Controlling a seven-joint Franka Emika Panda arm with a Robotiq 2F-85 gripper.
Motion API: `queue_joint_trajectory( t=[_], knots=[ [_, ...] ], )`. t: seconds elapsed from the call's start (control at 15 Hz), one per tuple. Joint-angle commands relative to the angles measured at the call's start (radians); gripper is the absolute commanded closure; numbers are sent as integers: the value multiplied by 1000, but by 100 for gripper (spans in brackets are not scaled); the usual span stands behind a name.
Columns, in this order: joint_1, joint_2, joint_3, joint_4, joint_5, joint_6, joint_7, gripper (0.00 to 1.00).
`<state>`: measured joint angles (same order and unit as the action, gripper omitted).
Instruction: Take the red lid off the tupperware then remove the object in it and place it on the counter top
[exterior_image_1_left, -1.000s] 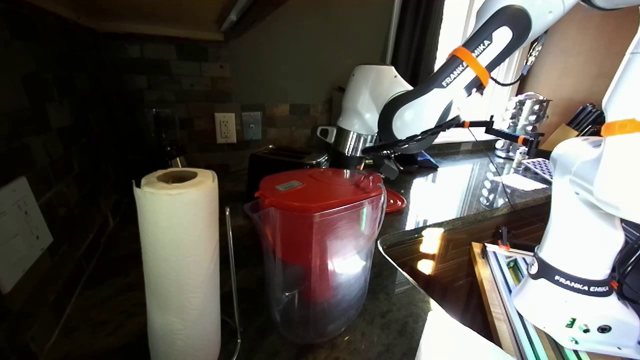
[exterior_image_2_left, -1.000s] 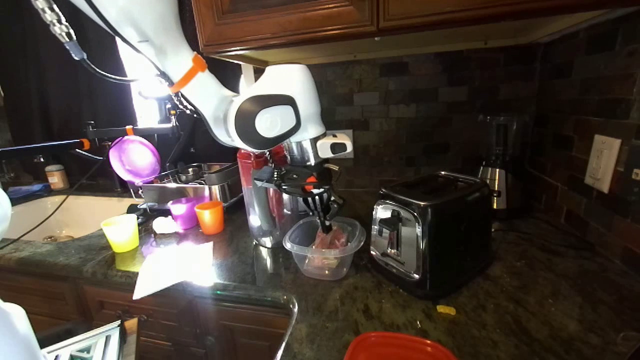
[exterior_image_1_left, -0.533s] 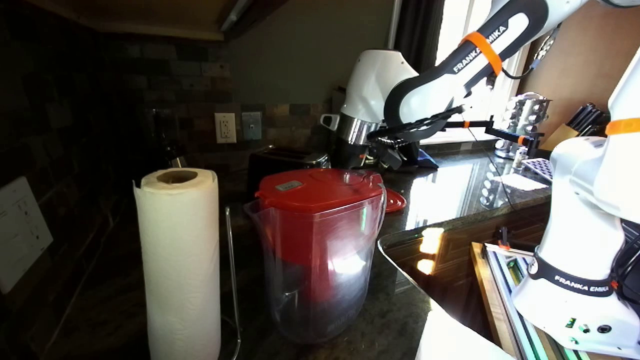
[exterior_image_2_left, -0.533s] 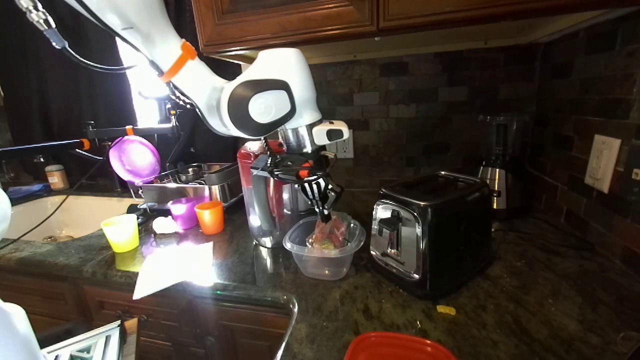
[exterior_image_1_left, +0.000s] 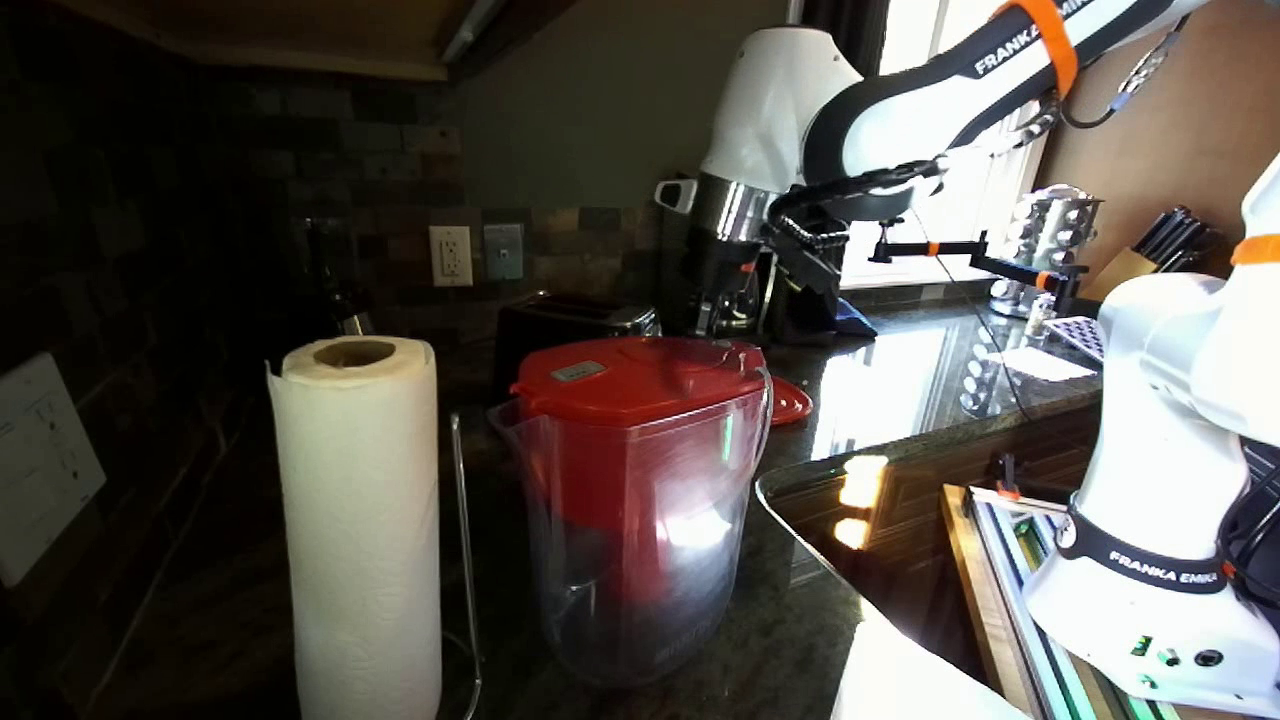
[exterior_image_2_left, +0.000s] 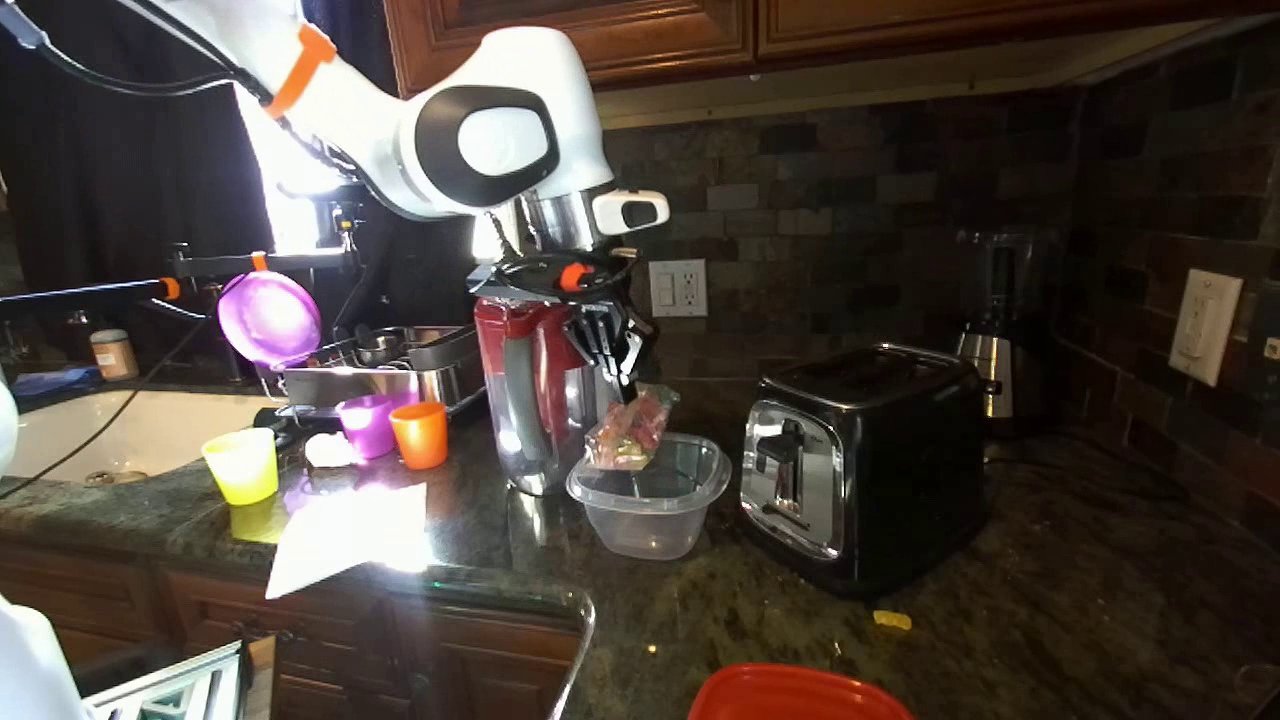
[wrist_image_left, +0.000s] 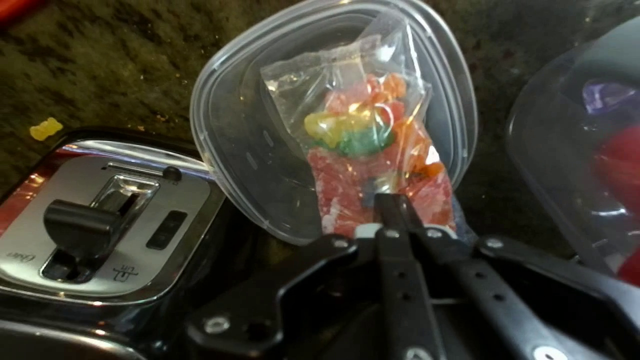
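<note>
On the dark, glossy stone counter top (exterior_image_2_left: 1090, 610) sits the clear plastic tupperware tub (exterior_image_2_left: 648, 530), its flat red plastic lid (exterior_image_2_left: 800, 695) off and well apart, presumably for access. Black jointed gripper (exterior_image_2_left: 628, 391) pinches the clear plastic bag of coloured gummies (exterior_image_2_left: 632, 434) by its upper end over the tub, likely to lift it clear. Lid cut off in an exterior view; bag's pinched end hidden in wrist view, tub contact unclear.

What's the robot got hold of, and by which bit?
A clear bag of colourful candy, pinched between the fingers near its upper, reddish end.
</note>
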<state>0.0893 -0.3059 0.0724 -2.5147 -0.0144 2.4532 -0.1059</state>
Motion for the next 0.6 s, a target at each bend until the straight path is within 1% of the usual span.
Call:
queue_joint_trajectory(
  t=[0.0, 0.27, 0.53],
  knots=[
    [8, -87, 3, 10, 13, -97, 38, 100],
    [-5, -147, -4, 52, 19, -193, 86, 100],
    [-39, -172, -27, 96, 29, -290, 148, 100]
  ],
)
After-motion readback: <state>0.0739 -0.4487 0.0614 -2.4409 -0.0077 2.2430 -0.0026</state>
